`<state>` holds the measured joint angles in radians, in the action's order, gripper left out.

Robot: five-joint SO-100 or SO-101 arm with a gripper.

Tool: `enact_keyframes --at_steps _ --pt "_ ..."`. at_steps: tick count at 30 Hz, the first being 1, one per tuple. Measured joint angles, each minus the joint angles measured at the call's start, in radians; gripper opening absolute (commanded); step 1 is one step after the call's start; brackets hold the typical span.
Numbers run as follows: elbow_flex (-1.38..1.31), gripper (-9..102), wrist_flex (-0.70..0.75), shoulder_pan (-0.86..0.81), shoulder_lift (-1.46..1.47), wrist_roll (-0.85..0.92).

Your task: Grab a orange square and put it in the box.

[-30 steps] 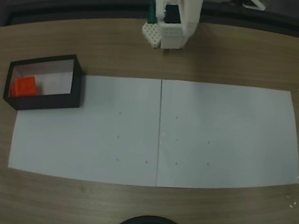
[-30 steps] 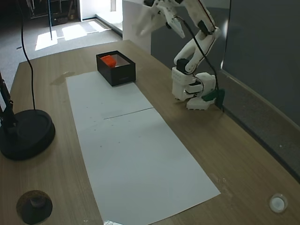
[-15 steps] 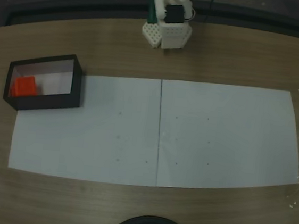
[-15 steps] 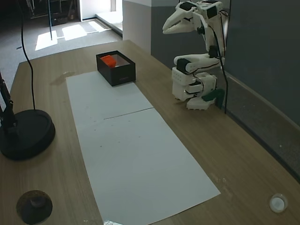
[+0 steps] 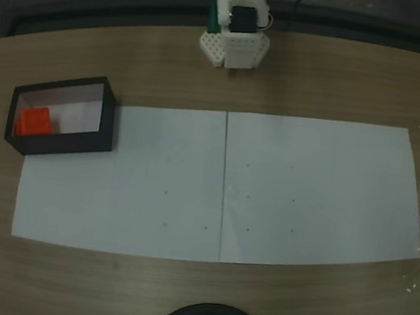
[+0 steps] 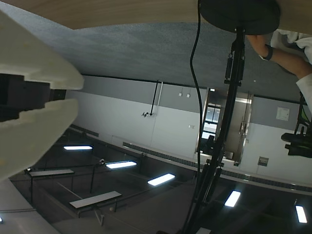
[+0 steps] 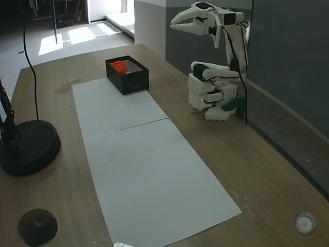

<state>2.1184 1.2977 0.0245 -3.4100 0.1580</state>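
Note:
The orange square (image 5: pixel 33 122) lies inside the box (image 5: pixel 69 143), against its left wall, at the table's left in a fixed view. In another fixed view the orange square (image 7: pixel 119 66) sits in the far end of the box (image 7: pixel 134 82). The white arm is folded back over its base (image 7: pixel 211 95). Its gripper (image 7: pixel 174 23) hangs high in the air, well to the right of the box, shut and holding nothing. In the wrist view the gripper (image 6: pixel 78 95) enters from the left with its white fingers together, facing the room.
Two white paper sheets (image 5: pixel 222 185) cover the table's middle. A black round stand base (image 7: pixel 28 146) stands near the front edge, with a small dark disc (image 7: pixel 37 224) and a white cap (image 7: pixel 305 223) nearby. A person's arm (image 6: pixel 285 46) shows in the wrist view.
The arm has stayed raised over its base. The gripper rose a little and is still moving. The orange square stayed in the box.

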Motion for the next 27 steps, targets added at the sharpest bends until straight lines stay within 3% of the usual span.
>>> enact_keyframes --at_steps 9,15,21,27 --pt "0.324 0 -0.416 0.0 0.0 -0.218" --pt "0.675 0 -0.611 0.0 0.006 -0.255" --pt "0.917 0 -0.663 0.0 0.015 -0.255" --pt "0.996 0 -0.646 0.0 0.02 -0.255"
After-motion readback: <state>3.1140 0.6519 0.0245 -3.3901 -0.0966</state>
